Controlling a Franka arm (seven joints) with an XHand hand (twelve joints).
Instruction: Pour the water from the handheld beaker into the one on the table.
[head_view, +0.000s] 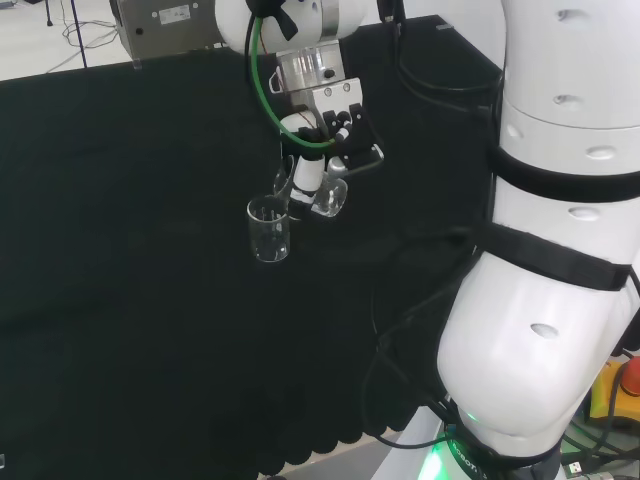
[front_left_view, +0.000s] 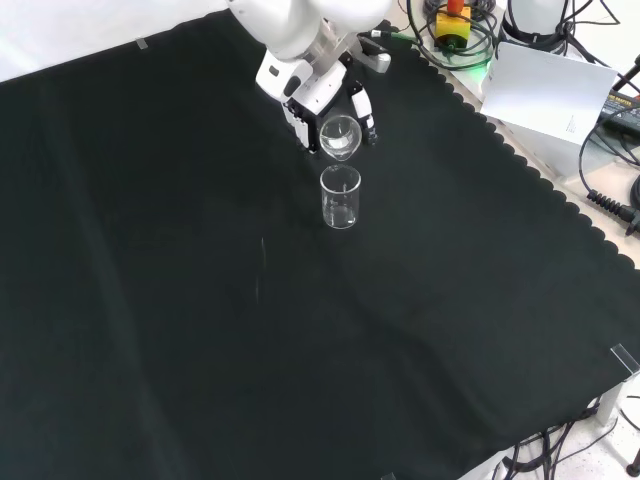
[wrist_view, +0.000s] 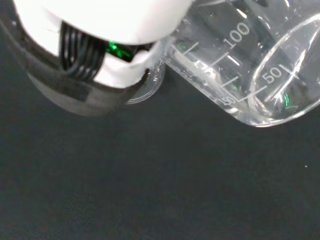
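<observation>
bench: black cloth (front_left_view: 180, 300) | on cloth: one clear beaker (front_left_view: 340, 197), upright

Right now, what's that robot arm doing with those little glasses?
The arm's hand is holding a clear beaker tipped over, its mouth toward a second beaker that stands upright on the black cloth. It looks set to pour water from one into the other. The held beaker hangs just above the standing one's rim. I can't tell whether any water is flowing, or how much sits in either glass.
</observation>
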